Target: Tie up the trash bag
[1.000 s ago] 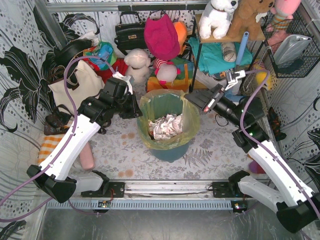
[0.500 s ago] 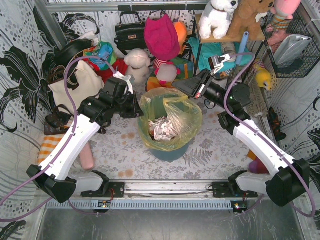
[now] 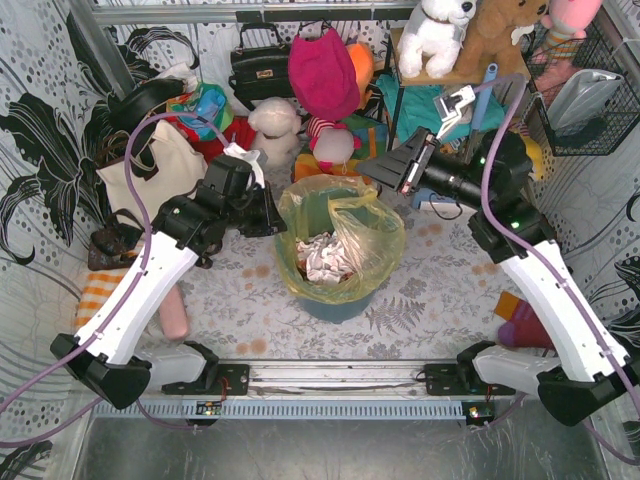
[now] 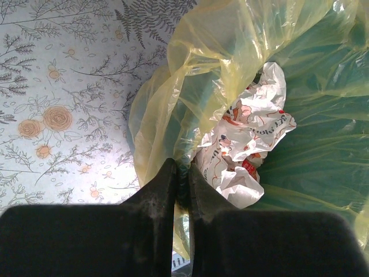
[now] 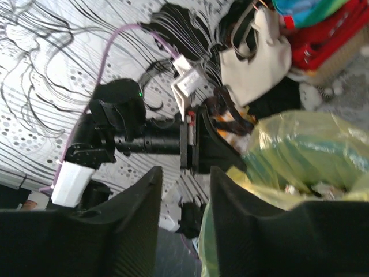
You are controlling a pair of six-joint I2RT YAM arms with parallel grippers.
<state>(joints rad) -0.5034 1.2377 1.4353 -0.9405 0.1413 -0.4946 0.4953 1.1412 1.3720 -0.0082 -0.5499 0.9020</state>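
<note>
The yellow-green trash bag (image 3: 365, 235) lines a teal bin (image 3: 338, 302) at the middle of the floral mat, with crumpled white paper (image 3: 325, 255) inside. My left gripper (image 3: 272, 216) is shut on the bag's left rim. In the left wrist view its jaws (image 4: 181, 172) pinch the bag's film (image 4: 202, 69) beside the paper (image 4: 248, 138). My right gripper (image 3: 375, 170) hangs open above the bag's far right rim, holding nothing. In the right wrist view its gap (image 5: 184, 176) is empty and the bag (image 5: 300, 150) lies beside the right finger. The bag's right side is off the bin's rim and slumps over the opening.
Stuffed toys (image 3: 325, 80), a black handbag (image 3: 258, 65) and a cream tote (image 3: 150, 175) crowd the back and left. A shelf (image 3: 430, 95) and a wire basket (image 3: 585, 95) stand at the back right. An orange striped cloth (image 3: 98, 290) lies at left.
My right arm has risen and swung toward the back. The bag's right side has come off the bin's rim and now slumps inward. The left gripper has held still.
</note>
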